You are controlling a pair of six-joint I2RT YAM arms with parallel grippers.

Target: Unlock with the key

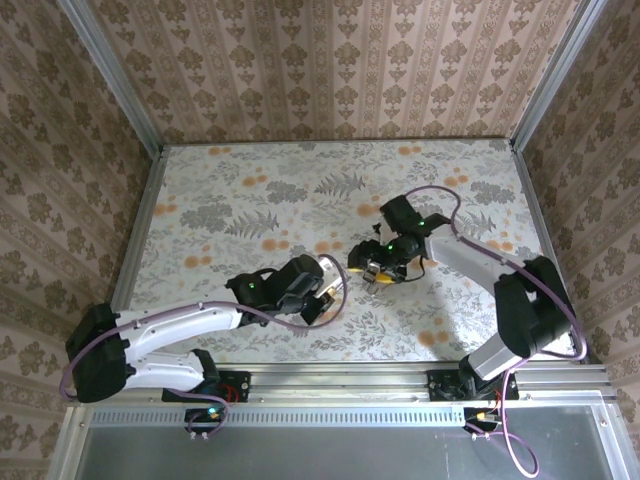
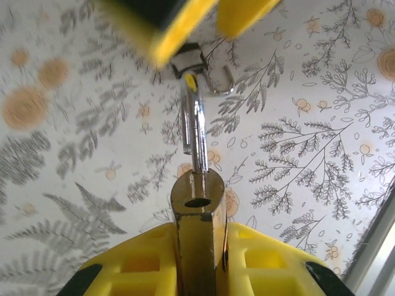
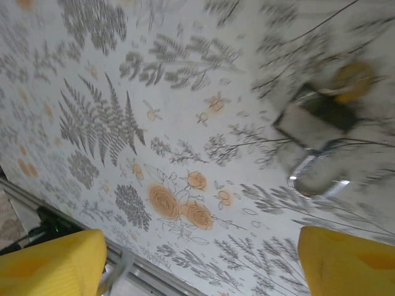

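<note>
Looking down on the flat table with grey leaves and orange flowers printed on it, I see two robot arms meeting near the middle. Tall walls with brown patterned paper stand around the table on three sides.

The left gripper is squeezed tight on a brass-gold metal padlock. Its two yellow fingers press on both sides of the lock's body, and the lock sticks out in front of them, up off the table. The padlock's curved silver shackle points away from the gripper. One leg of the shackle goes down into the body. The other leg stops short above it. On top of the body is a small dark hole, round and open.

The right gripper is spread wide. Its yellow fingers are far apart and grip nothing.

A second, small dark-grey and silver metal padlock is under the right gripper, just past the tip of the shackle. Its silver shackle stands open, like a hook. This second padlock looks blurry, so I cannot tell if it lies flat on the table or is just above it. It is not touching the brass-gold padlock.
</note>
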